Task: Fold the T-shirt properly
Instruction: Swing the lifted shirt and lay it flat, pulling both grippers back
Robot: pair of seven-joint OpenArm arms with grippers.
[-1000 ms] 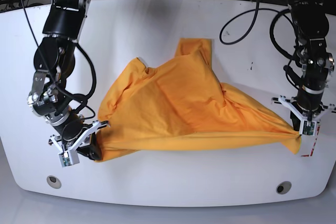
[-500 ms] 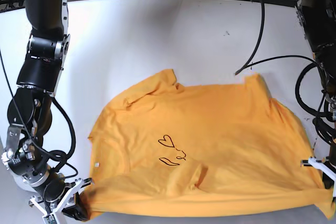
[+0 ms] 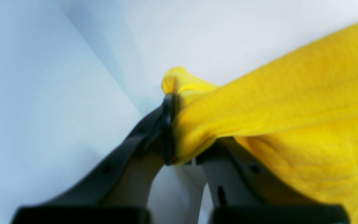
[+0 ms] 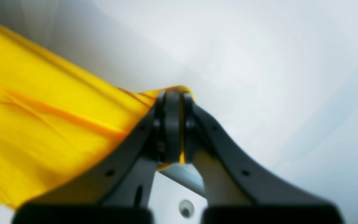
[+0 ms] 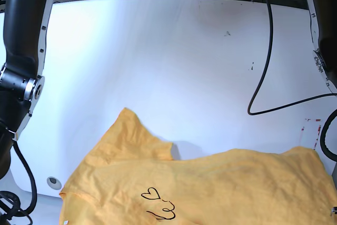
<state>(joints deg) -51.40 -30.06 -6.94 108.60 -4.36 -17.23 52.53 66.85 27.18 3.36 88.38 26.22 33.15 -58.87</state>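
The orange-yellow T-shirt (image 5: pixel 210 183) hangs spread across the bottom of the base view, one sleeve pointing up at the left. A small black heart doodle (image 5: pixel 158 204) shows on it. Both grippers are below the edge of the base view. In the left wrist view my left gripper (image 3: pixel 174 124) is shut on a bunched corner of the T-shirt (image 3: pixel 291 102), which stretches away to the right. In the right wrist view my right gripper (image 4: pixel 174 124) is shut on a thin edge of the T-shirt (image 4: pixel 42 109), which stretches away to the left.
The white table (image 5: pixel 184 67) fills the base view behind the shirt. A black cable (image 5: pixel 263 77) hangs down at the right and curls over the table. A round hole (image 5: pixel 53 181) sits near the front left edge. Red marks (image 5: pixel 315 125) lie at the right.
Both arms have drawn the T-shirt toward the table's front and out of the base view's bottom. The crumpled shirt has spread out and the heart doodle has come into sight.
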